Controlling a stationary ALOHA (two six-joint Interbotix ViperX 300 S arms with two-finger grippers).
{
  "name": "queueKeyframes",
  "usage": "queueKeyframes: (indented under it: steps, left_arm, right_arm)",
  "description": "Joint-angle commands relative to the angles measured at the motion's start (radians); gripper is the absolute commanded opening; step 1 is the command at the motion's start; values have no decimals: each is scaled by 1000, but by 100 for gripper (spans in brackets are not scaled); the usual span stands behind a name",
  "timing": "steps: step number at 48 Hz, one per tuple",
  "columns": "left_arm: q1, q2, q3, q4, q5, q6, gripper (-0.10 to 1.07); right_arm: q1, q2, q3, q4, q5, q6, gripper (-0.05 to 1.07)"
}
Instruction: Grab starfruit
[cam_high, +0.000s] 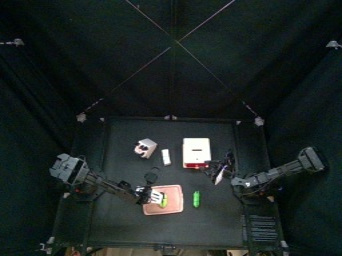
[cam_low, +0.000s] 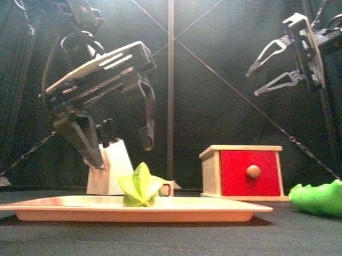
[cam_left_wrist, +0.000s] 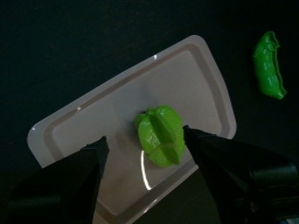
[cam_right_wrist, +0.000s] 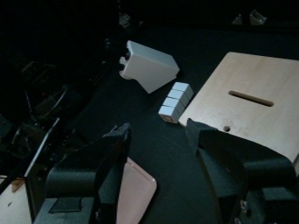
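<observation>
- 2 arms are in view, but you only need the left gripper (cam_left_wrist: 149, 175) for this step: it hangs above the tray (cam_left_wrist: 82, 122) with nothing in its grasp.
- You are in the approach stage, as I judge it; the grab itself is not yet made.
- Your starfruit (cam_left_wrist: 159, 137) lies on the tray, near the middle; the green pepper (cam_left_wrist: 267, 63) sits on the table apart from the tray.
- In the left wrist view the starfruit sits right between your 2 jaws, which stand wide apart, wider than the fruit.
- From the front view the left gripper (cam_low: 114, 135) hovers above the starfruit (cam_low: 139, 185) and is not touching it.
- Your next move calls for a straight descent, keeping the fruit centred, then a close across its ridged body; the ribs may let it slip or roll.
- Your right gripper (cam_low: 287, 65) rests high beside the red box (cam_low: 243, 169), jaws apart and holding nothing.
- A white block (cam_low: 112, 168) stands behind the tray; whether it crowds your descent is hard to tell from here.
</observation>
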Motion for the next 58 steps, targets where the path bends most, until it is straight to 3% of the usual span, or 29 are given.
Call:
queueKeyframes:
  steps: [1,13,42,58]
  left_arm:
    - [-3,-20,-14,6,-14,-18,102]
    - [-6,-2,-32,-32,-9,-35,102]
    - [-8,152,-152,-132,-3,-34,102]
    - [-5,169,-153,-132,-3,-32,102]
  right_arm:
    - [3,0,-9,5,2,0,87]
    - [3,0,-9,11,3,-3,87]
    - [-3,-2,-9,5,3,-3,87]
    - [-3,-2,-9,6,2,-3,87]
